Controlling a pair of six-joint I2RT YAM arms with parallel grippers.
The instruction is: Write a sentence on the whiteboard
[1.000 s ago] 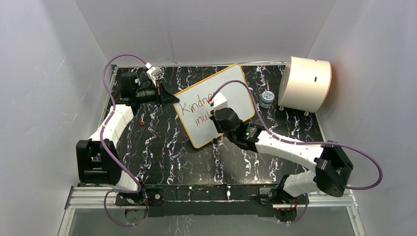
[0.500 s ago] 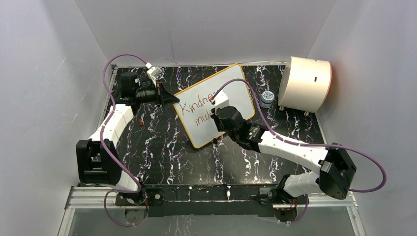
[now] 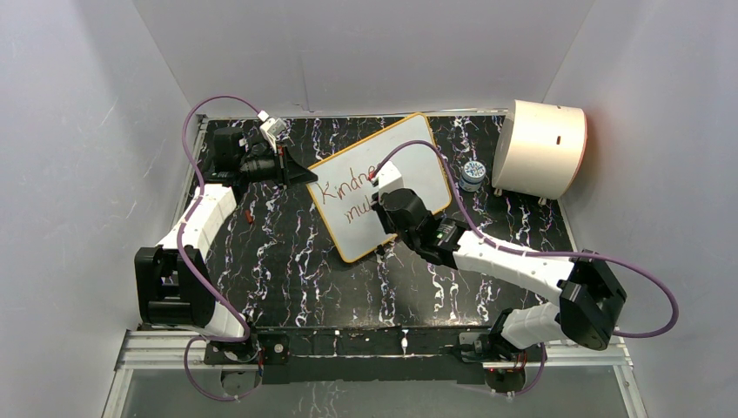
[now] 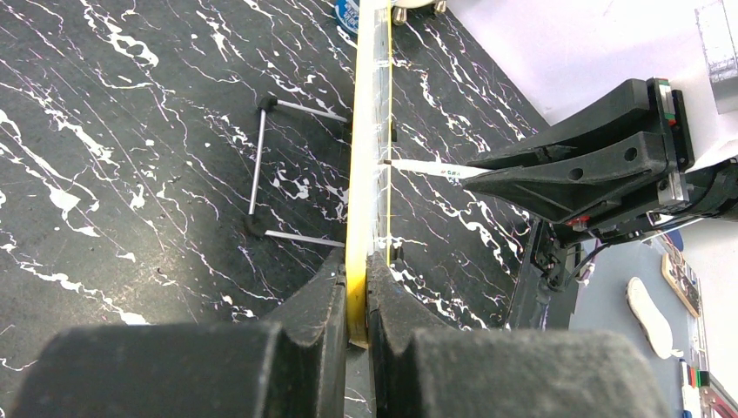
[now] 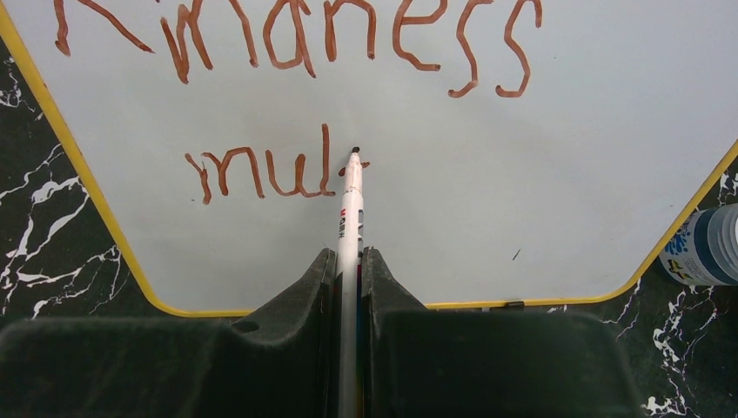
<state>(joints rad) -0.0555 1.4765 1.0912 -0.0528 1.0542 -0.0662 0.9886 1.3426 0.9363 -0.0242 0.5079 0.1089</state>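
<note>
Our left end effector (image 4: 358,287) clamps the whiteboard (image 3: 419,157) by its rim, steadying it on the table (image 3: 287,261). Our right end effector (image 5: 350,261) grips the marker (image 5: 350,205), tip touching beside the sentence (image 5: 296,39), at "mul".

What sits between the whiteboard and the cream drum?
A small bottle with a blue-and-white label, on the black marbled mat between the whiteboard and the cream drum. The top view shows it; the right wrist view catches part.

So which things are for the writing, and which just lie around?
For writing: flat white yellow-rimmed whiteboard, dark red lettering, white marker pen in right gripper, left gripper clamping board's edge.
Lying about: cream half-cylinder drum, small blue-and-white bottle.
</note>
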